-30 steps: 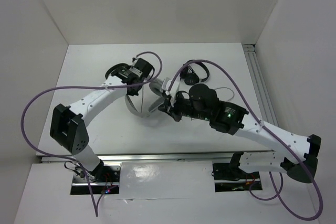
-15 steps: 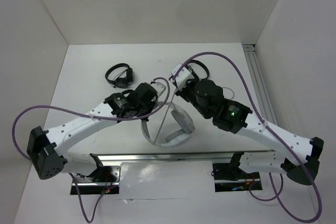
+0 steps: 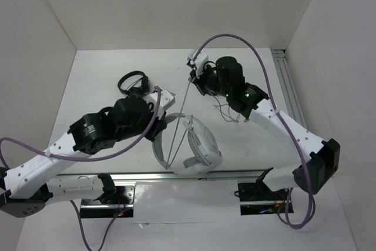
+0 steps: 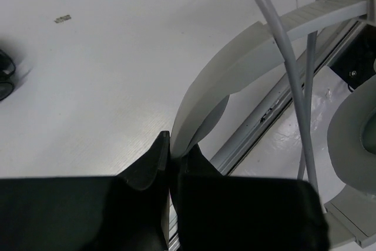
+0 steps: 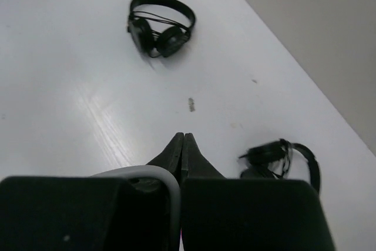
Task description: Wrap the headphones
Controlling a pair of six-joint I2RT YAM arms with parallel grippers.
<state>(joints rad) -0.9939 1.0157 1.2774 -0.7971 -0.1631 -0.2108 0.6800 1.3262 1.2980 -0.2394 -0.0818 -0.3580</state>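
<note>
The light-grey headphones (image 3: pixel 197 145) hang in the air above the table's front part, with the headband (image 3: pixel 157 145) to the left. My left gripper (image 3: pixel 157 126) is shut on the headband (image 4: pixel 247 63), which is pinched between the fingertips in the left wrist view, my left gripper (image 4: pixel 176 145). An ear pad (image 4: pixel 358 121) shows at the right there. The thin grey cable (image 3: pixel 181 119) runs taut from the headphones up to my right gripper (image 3: pixel 192 79), which is shut on it. In the right wrist view my right gripper (image 5: pixel 183 137) is shut, and the cable (image 5: pixel 167 183) curves in between the fingers.
A small black headphone (image 3: pixel 134 82) lies at the back left, also in the right wrist view (image 5: pixel 160 24). A second black headphone (image 5: pixel 282 157) lies by the right arm, the loose end of the grey cable showing from above. The aluminium rail (image 3: pixel 194 176) runs along the front edge.
My right gripper has moved toward the far side, drawing the cable out taut. My left arm has swung back to the left and the headphones have shifted toward the front edge.
</note>
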